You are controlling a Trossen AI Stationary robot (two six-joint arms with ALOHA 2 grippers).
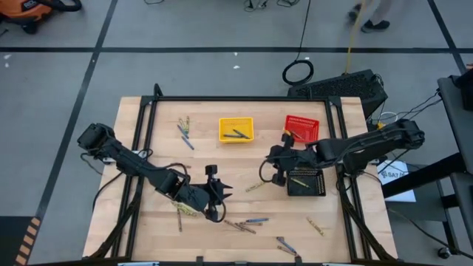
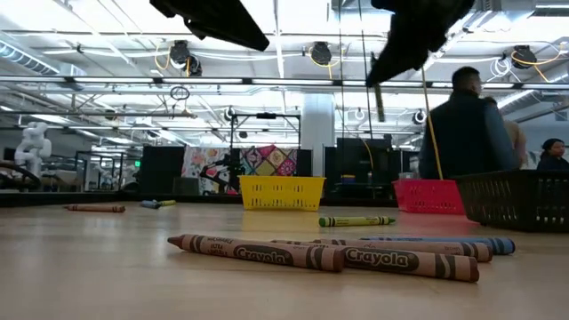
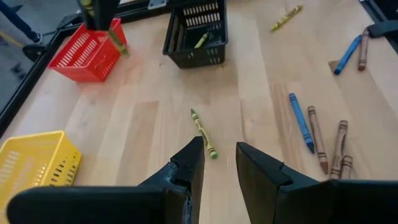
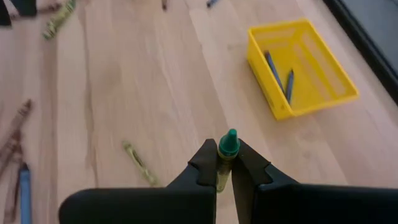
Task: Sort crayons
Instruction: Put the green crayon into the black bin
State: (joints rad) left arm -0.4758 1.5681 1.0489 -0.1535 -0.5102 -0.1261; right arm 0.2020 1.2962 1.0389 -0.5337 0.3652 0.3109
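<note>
Item: pale wooden worktop [image 1: 244, 170] in a black frame, set in a workshop with a grey floor, a person standing beyond its far edge. Left gripper [image 3: 219, 163], near the middle of the table slightly left of centre, hung with fingers spread and held nothing; a yellow-green crayon [image 3: 203, 132] lay just ahead of it on the wood. Loose crayons [image 1: 247, 223] lay scattered along the front edge, blue and brown among them, with a few more [image 1: 185, 130] near the far left corner. Yellow basket [image 1: 236, 130], far edge at centre, already held two dark sticks. Right gripper [image 4: 224, 163], hovering right of centre between the red basket [image 1: 302, 127] and the black basket [image 1: 306, 181], was pressed together on a green-tipped crayon [image 4: 227, 152], held upright. Step in hand, by judgement: carry that crayon over the matching basket, stop above its middle, lower it inside the rim, then part the fingers. Obstacles: the basket walls stood near the gripper, and the other arm worked close at centre; the lone crayon on open wood needed a square approach across its length.
</note>
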